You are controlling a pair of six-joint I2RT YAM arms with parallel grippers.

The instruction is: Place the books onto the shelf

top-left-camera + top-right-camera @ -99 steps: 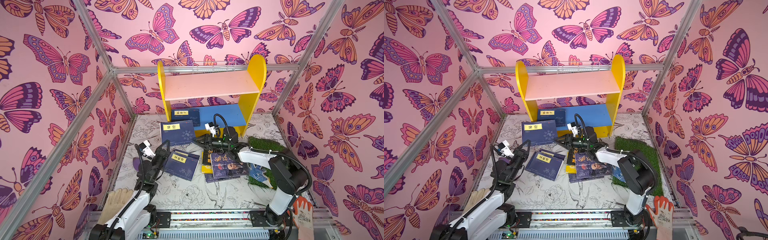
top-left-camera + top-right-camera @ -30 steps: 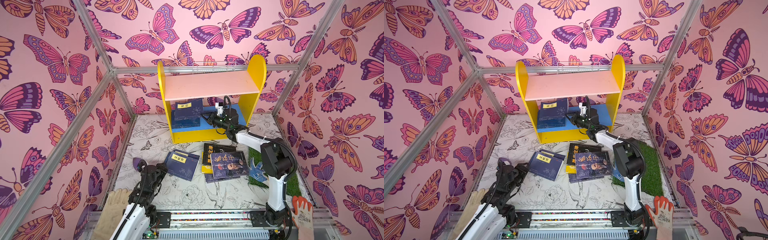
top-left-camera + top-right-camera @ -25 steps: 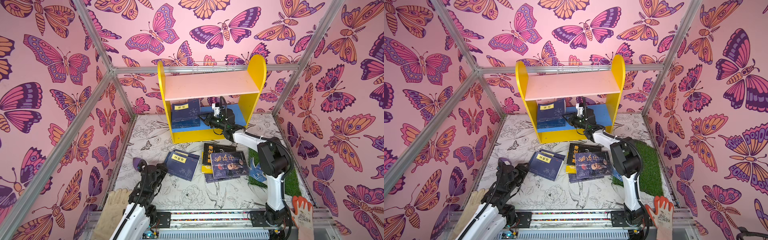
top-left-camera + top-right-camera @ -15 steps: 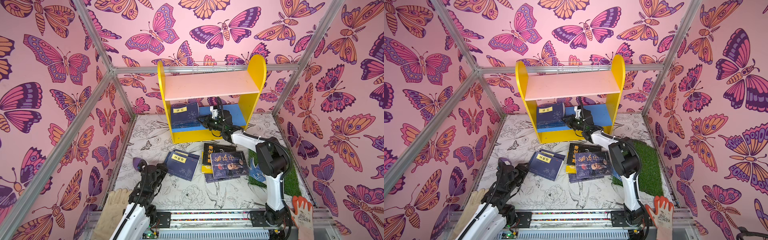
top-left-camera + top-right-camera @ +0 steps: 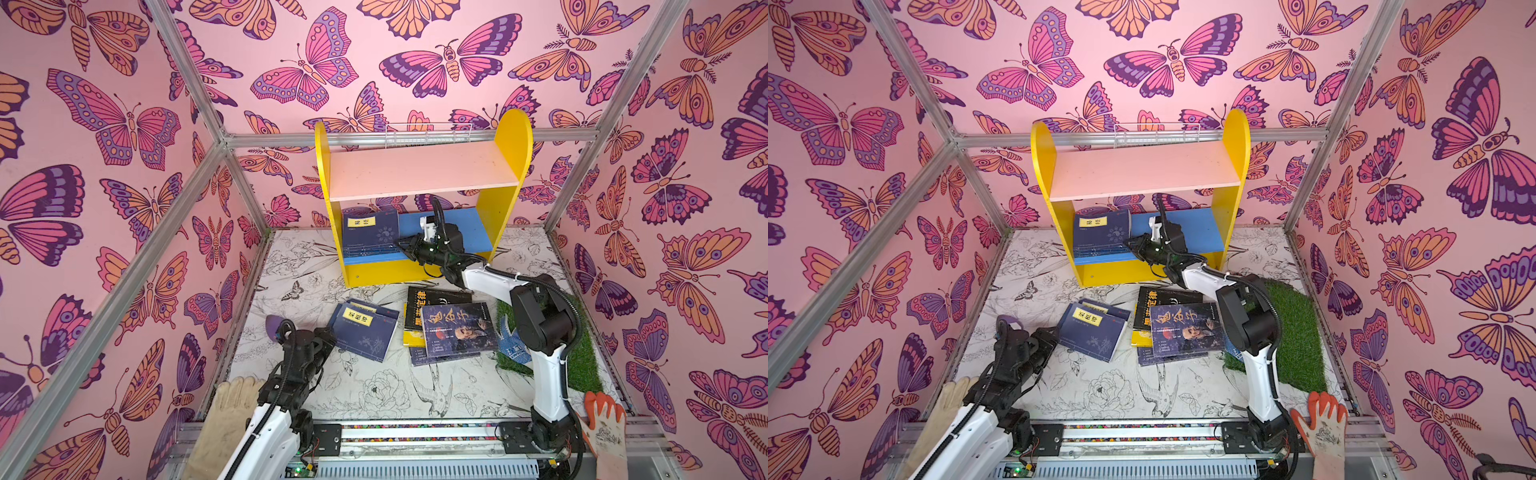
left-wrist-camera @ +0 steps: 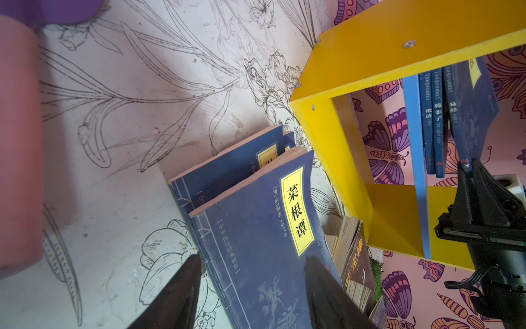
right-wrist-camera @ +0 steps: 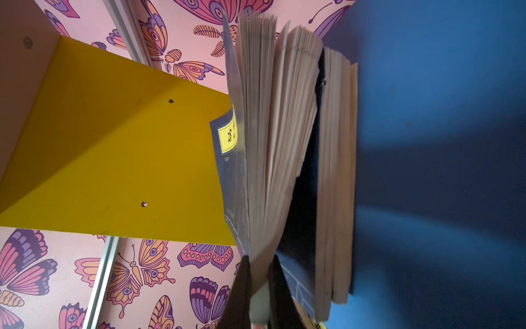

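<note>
Two white-and-black arms on a metal rail (image 5: 415, 434).
Left arm (image 5: 270, 432) and right arm (image 5: 548, 374): white links, black joints, looped black cables (image 5: 569, 299); left pincer (image 6: 252, 273) and right pincer (image 7: 260, 273) taper to dark points, with a white block (image 5: 426, 222) on the right wrist.

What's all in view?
two-tier bookshelf: 1, yellow-pink-blue, back centre
shelved paperbacks: 3, navy, lower board
floor paperbacks: 3, navy, left-centre
piled paperbacks: about 4, black-yellow-dark, centre
grass mat: 1, green, right
dotted glove: 1, blue, mat edge
rubber glove: 1, orange, front right
cloth glove: 1, beige, front left
wire basket: 1, white, behind bookshelf
rounded lump: 1, purple, left
left gripper: 1, black, open by floor paperbacks
right gripper: 1, black, shut on shelved paperback
</note>
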